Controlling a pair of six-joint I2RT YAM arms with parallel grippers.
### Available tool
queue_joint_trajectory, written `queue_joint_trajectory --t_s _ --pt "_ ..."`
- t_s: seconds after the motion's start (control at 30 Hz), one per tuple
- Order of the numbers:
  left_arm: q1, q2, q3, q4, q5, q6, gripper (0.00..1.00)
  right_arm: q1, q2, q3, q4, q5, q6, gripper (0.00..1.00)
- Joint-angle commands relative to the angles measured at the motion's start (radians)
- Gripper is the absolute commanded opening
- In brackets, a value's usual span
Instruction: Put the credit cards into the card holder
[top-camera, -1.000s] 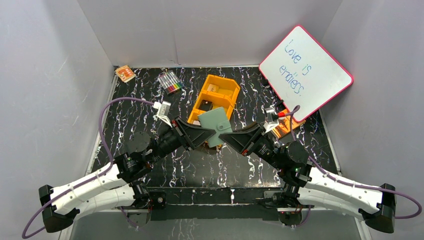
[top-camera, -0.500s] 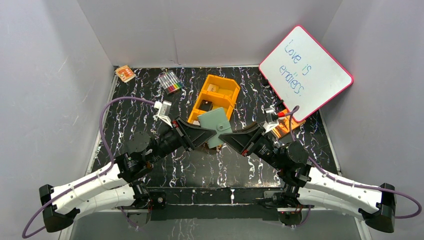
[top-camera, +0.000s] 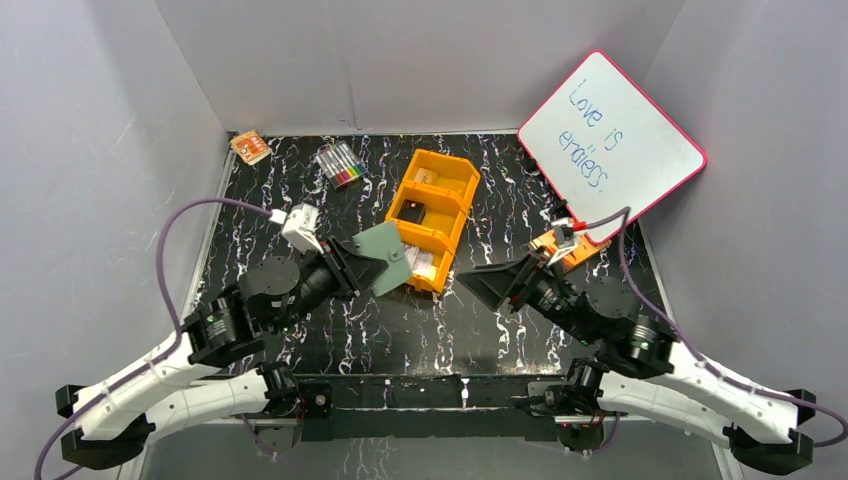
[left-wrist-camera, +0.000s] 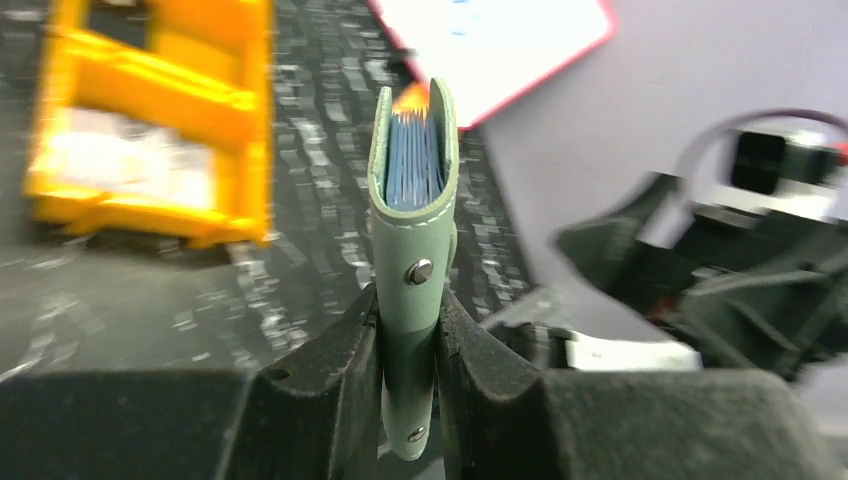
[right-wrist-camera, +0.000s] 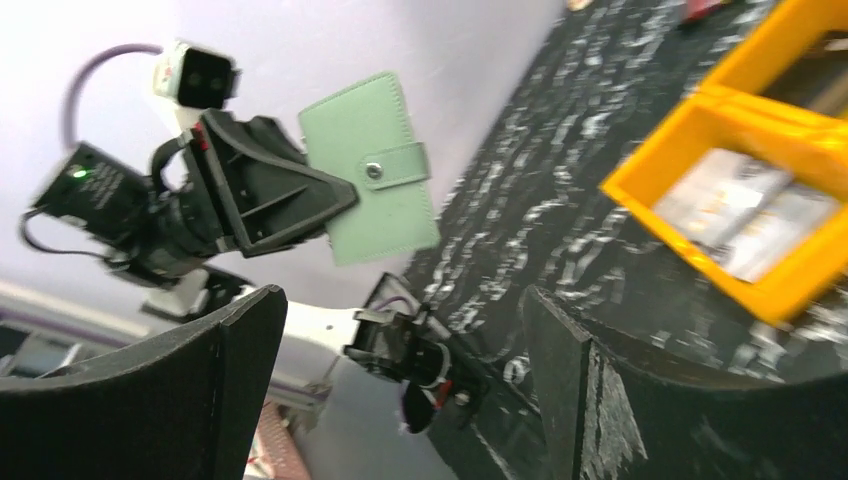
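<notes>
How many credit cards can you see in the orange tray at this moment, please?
2. One credit card and a second lie side by side in the compartment of the orange tray nearest the arms. The picture is blurred, so more may be stacked underneath.

The left tool (top-camera: 366, 262) is clamped on one edge of the closed green wallet (top-camera: 392, 260), which sits tilted above the desk (top-camera: 400, 335). Just past the wallet from that tool is the orange tray (top-camera: 463, 212), with pale cards (top-camera: 424, 263) in its nearest compartment. The right tool (top-camera: 468, 278) holds nothing. Its tip faces the left tool, apart from the wallet. Markers (top-camera: 340, 163) lie well beyond the left tool, and a whiteboard (top-camera: 610, 145) leans beyond the right one.
</notes>
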Motion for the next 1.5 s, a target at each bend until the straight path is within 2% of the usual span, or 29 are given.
queue_joint_trajectory --t_s 0.0,0.17,0.33,0.57,0.63,0.77,0.93,1.07,1.27,1.4,1.47 --pt "0.0 0.025 0.155 -0.542 -0.288 -0.013 0.0 -0.001 -0.052 0.147 -0.5 0.211 -0.058 0.96" --pt "0.0 0.036 0.219 -0.777 -0.458 -0.108 0.0 0.0 0.012 0.179 -0.732 0.349 -0.08 0.98" --pt "0.0 0.005 0.162 -0.67 -0.469 -0.01 0.0 -0.001 0.122 0.173 -0.763 0.376 -0.051 0.99" --pt "0.028 0.318 0.232 -0.643 -0.357 0.067 0.0 -0.001 0.283 0.205 -0.701 0.344 -0.075 0.98" --pt "0.128 0.33 0.212 -0.614 -0.279 0.078 0.0 -0.002 0.311 0.209 -0.691 0.34 -0.081 0.99" --pt "0.408 0.291 0.117 -0.54 -0.037 0.094 0.0 -0.001 0.324 0.192 -0.675 0.34 -0.083 0.99" --pt "0.643 0.263 -0.012 -0.47 0.187 0.137 0.0 -0.001 0.281 0.183 -0.662 0.332 -0.113 0.99" --pt "0.822 0.247 -0.154 -0.338 0.45 0.14 0.0 -0.001 0.221 0.165 -0.611 0.314 -0.139 0.99" --pt "0.852 0.234 -0.317 -0.04 0.649 0.018 0.0 -0.001 0.148 0.13 -0.539 0.288 -0.161 0.99" --pt "0.859 0.26 -0.351 0.023 0.682 -0.004 0.0 -0.001 0.143 0.139 -0.548 0.286 -0.165 0.99" --pt "0.862 0.27 -0.35 -0.009 0.653 0.003 0.11 -0.002 0.15 0.147 -0.565 0.286 -0.165 0.99"
